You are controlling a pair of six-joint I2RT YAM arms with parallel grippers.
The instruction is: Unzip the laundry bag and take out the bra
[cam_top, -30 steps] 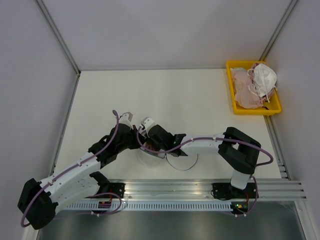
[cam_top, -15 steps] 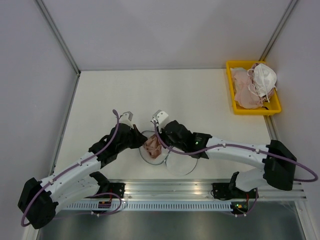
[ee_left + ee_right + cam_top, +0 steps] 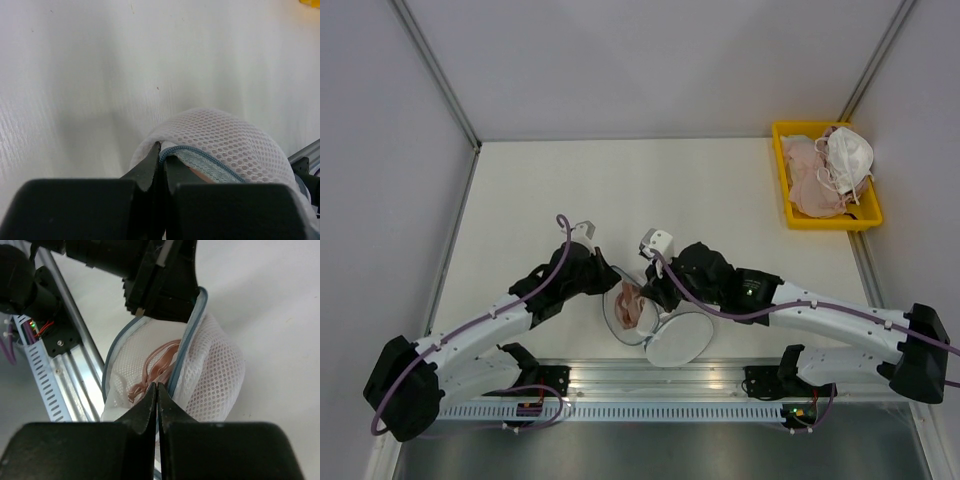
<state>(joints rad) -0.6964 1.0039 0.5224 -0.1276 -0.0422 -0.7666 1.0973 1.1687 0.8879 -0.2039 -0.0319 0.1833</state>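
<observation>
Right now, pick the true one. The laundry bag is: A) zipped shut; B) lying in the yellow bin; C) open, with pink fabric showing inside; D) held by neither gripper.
C: the laundry bag gapes at its rim, which the left gripper pinches, and the bra shows pink inside.

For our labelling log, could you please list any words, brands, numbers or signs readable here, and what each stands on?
None can be read. The mesh bag, the pink bra, the yellow bin and the white table show no print.
Any marks on the left arm's base are too small to read.
</observation>
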